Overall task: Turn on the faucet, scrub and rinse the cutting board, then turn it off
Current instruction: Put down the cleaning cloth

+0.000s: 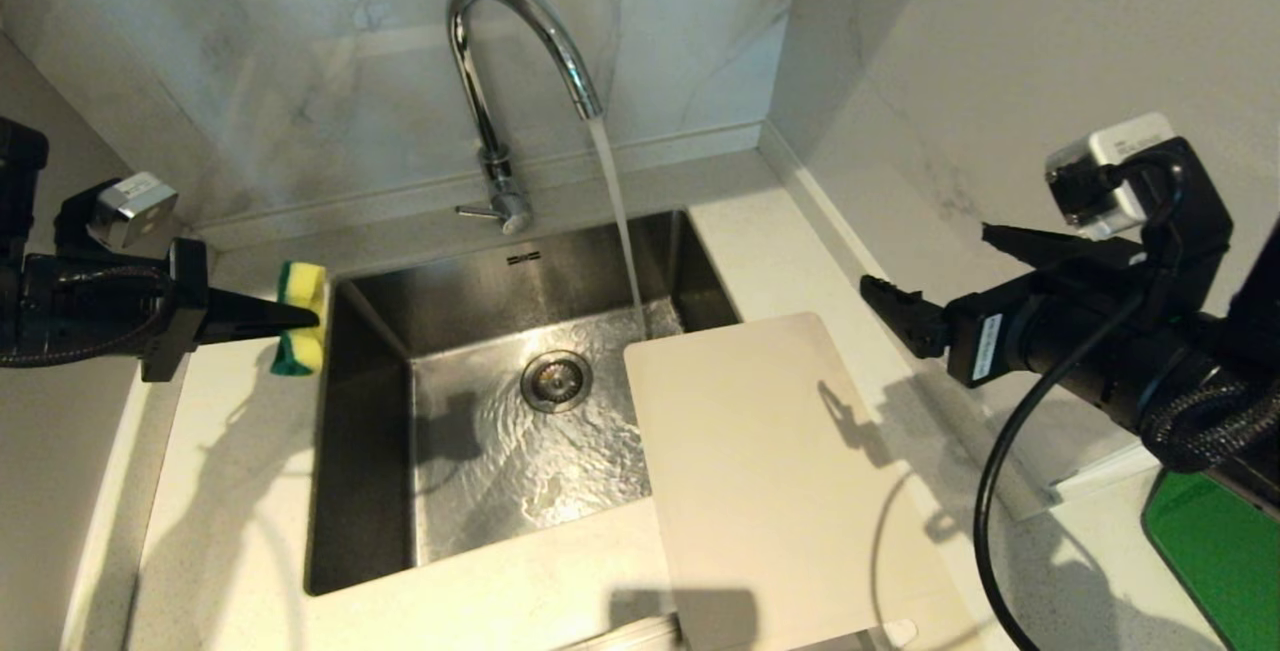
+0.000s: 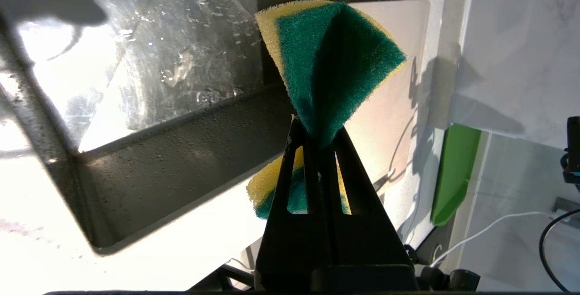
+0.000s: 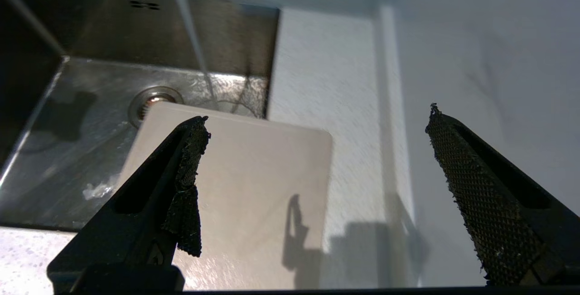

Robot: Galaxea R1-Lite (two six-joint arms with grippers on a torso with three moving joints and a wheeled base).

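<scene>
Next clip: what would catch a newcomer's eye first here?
Water streams from the tall chrome gooseneck faucet into the steel sink. On the robot's left, the left gripper pinches a yellow-and-green sponge above the counter beside the sink. A pale beige cutting board overhangs the sink's right edge, with the open right gripper above it.

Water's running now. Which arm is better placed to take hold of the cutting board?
Right. The right gripper hangs open above the cutting board, nearest it; the left gripper is shut on the sponge across the sink.
</scene>
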